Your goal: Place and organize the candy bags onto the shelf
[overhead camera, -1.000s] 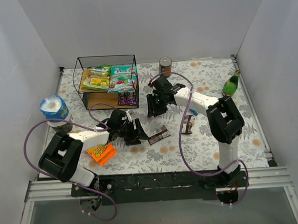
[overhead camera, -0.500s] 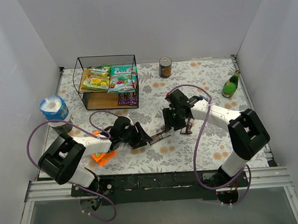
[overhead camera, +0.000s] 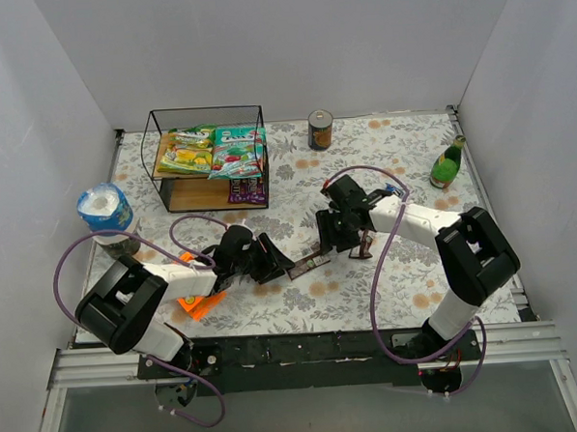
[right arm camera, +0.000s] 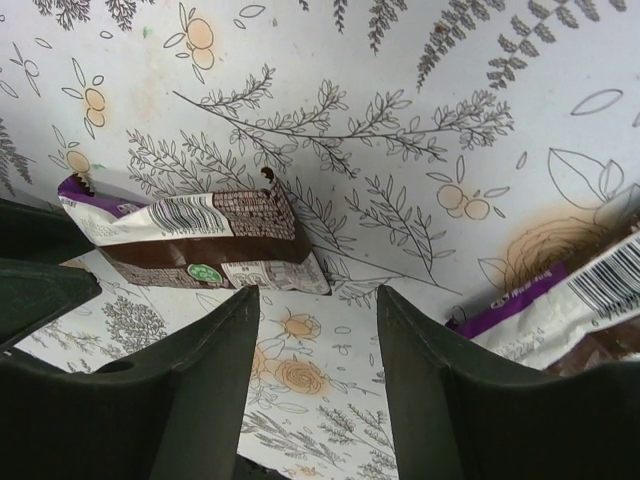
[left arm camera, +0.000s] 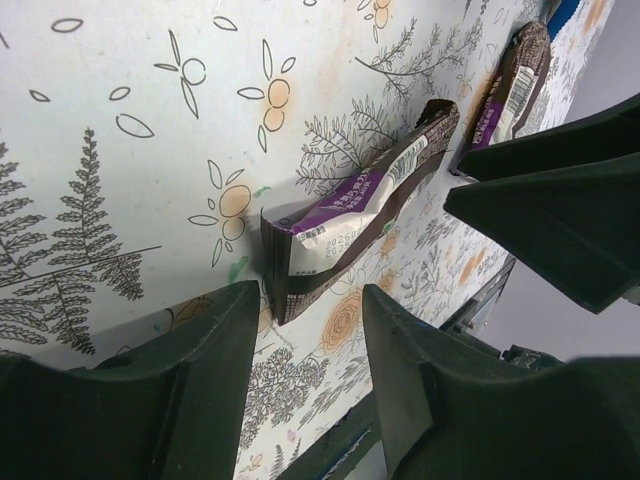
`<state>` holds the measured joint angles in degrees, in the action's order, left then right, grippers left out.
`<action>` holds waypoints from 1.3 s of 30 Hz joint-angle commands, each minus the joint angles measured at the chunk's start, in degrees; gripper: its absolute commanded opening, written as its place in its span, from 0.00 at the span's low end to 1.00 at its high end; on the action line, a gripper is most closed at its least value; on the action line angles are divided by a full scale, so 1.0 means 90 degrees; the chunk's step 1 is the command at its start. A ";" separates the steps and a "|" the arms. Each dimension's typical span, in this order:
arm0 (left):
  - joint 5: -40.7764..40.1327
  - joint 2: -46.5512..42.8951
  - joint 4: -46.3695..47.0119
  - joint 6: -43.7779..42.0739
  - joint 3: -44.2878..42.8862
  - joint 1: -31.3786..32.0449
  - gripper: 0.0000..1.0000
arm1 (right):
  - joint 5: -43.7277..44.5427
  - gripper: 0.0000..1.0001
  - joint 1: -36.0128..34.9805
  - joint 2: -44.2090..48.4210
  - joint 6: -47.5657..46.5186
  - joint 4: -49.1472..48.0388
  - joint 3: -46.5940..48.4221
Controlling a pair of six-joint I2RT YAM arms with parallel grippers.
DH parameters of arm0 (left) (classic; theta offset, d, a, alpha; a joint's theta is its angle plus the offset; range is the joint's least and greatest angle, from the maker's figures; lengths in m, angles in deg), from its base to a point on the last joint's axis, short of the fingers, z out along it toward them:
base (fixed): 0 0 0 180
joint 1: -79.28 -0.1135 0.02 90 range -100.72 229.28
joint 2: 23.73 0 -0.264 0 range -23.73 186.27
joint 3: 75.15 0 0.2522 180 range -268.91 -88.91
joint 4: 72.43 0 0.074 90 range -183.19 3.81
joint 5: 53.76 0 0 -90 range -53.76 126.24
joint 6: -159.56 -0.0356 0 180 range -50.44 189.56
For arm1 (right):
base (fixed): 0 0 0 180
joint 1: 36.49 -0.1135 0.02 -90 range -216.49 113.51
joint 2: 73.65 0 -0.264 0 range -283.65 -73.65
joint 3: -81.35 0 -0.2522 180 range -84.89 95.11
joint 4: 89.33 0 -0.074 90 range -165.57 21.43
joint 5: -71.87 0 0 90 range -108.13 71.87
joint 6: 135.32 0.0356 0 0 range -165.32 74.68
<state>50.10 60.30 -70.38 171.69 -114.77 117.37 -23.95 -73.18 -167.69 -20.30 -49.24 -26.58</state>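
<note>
The shelf stood on the flowered table. A yellow-green bag and a teal bag lay side by side on its top board, and small purple packets sat at the right end of its lower board. One brown and purple packet lay flat on the table, off the shelf, nearer the arms than the shelf and to its right. The left gripper was low over the table on the shelf's side of that packet. Its fingers were partly open with the packet's near end at the mouth of the gap, and nothing was clamped. The right gripper was at the packet's other end, farther from the shelf. Its jaws were spread about as wide, and the packet lay just beyond the tips, so it held nothing. A second brown and purple packet lay farther right of the shelf, just past the right gripper. An orange package lay in front of the shelf near the table's near edge, partly under the left arm. A blue and white tub stood to the front left of the shelf. A can stood to the right of the shelf near the back wall, and a green bottle stood much farther right.
</note>
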 commanded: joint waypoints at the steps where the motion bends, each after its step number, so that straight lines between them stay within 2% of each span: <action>1: -0.0457 0.0195 -0.0360 -0.0078 0.0023 0.0055 0.46 | -0.0221 0.58 0.0024 -0.0312 -0.0162 -0.0376 0.0123; 11: -0.0427 0.0390 -0.0351 -0.0117 -0.0026 0.0114 0.48 | -0.0505 0.45 0.0111 -0.0762 0.0062 -0.0630 -0.0218; 20: -0.0476 0.0497 -0.0283 -0.0068 -0.0075 0.0124 0.45 | -0.0749 0.30 0.0121 -0.0967 0.0111 -0.0523 -0.0345; 33: -0.0691 0.0146 -0.0458 0.0049 -0.0036 0.0133 0.14 | -0.0788 0.29 0.0121 -0.0928 0.0209 -0.0416 -0.0375; 37: -0.0721 0.0058 -0.0634 0.0010 -0.0104 0.0133 0.01 | -0.0672 0.36 0.0121 -0.0684 0.0267 -0.0299 -0.0268; 39: -0.0817 -0.0059 -0.0819 -0.0039 -0.0133 0.0124 0.00 | -0.0574 0.39 0.0121 -0.0568 0.0267 -0.0172 -0.0151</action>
<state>46.26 62.29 -71.71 172.85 -115.95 118.44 -33.70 -71.82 -173.62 -17.22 -56.47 -27.68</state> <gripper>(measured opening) 0.035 0.362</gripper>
